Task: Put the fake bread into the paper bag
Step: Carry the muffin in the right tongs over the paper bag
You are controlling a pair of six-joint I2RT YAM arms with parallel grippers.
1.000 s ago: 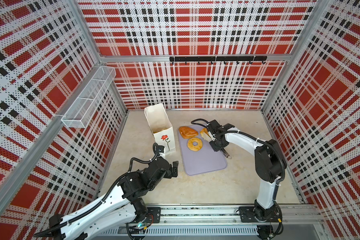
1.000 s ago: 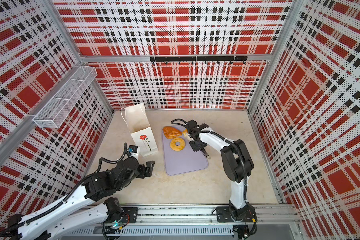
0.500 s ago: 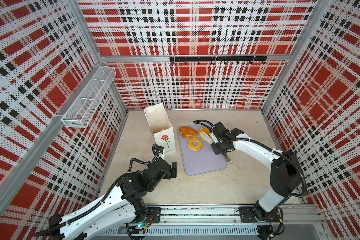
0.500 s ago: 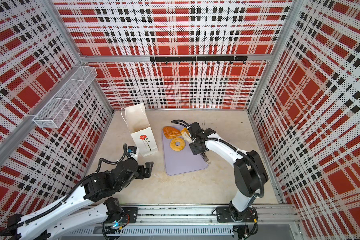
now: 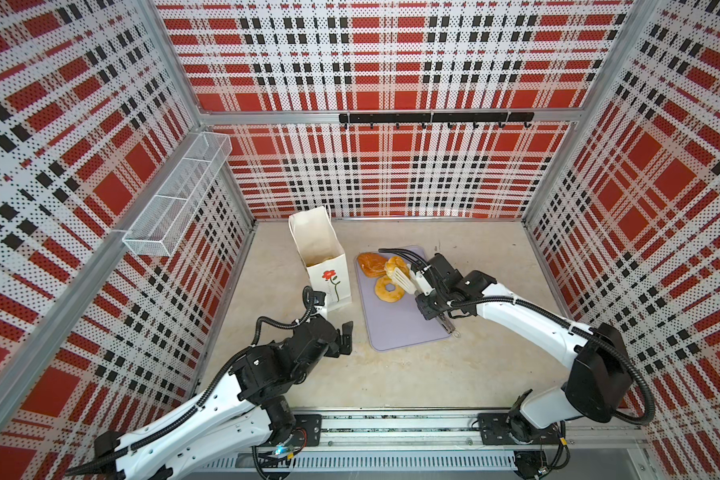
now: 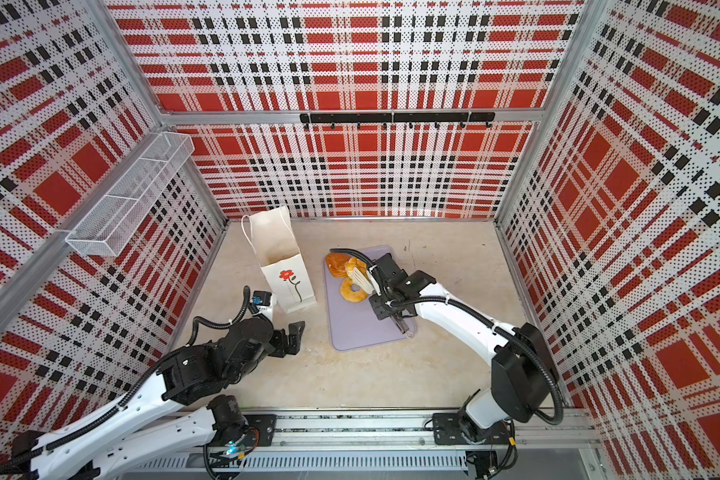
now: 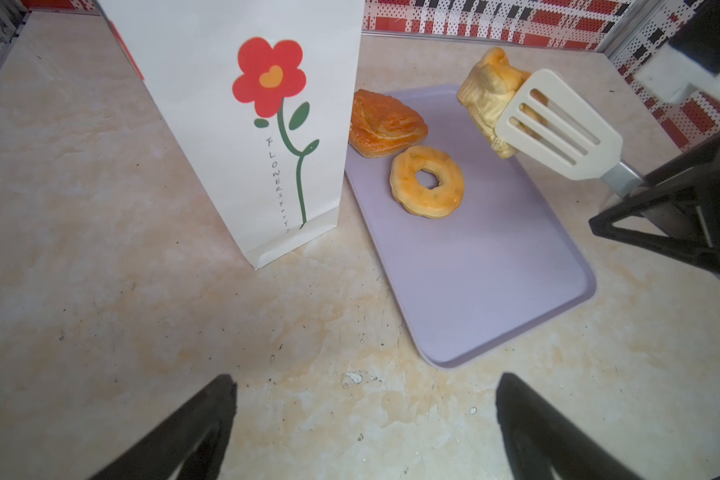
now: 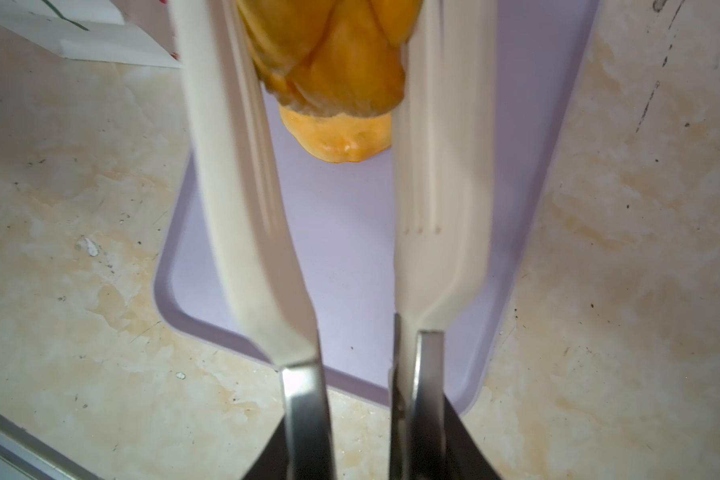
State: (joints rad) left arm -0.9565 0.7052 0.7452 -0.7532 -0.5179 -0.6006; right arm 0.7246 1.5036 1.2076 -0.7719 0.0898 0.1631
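The white paper bag [image 5: 325, 257] [image 6: 285, 266] [image 7: 242, 124] with a red flower stands upright and open, left of the lilac tray [image 5: 404, 328] [image 7: 495, 270]. A ring doughnut [image 5: 388, 289] [image 7: 427, 180] and a flaky brown pastry [image 5: 368, 264] [image 7: 385, 124] lie on the tray. My right gripper [image 5: 425, 289] [image 8: 360, 415] is shut on the metal handles of cream tongs [image 7: 558, 124] [image 8: 433, 166]. The tongs pinch a croissant [image 5: 393, 266] [image 6: 355, 266] [image 7: 489, 95] [image 8: 329, 54] above the tray's far end. My left gripper [image 5: 344, 338] [image 7: 364, 386] hangs open and empty over the table, in front of the bag.
A white wire basket [image 5: 175, 199] hangs on the left wall and a black hook rail [image 5: 433, 118] on the back wall. Plaid walls close in three sides. The tray's near half holds no bread.
The right arm's elbow has dropped and swung out to the right. The tongs, still holding the croissant, have shifted slightly toward the doughnut. The left arm has hardly moved.
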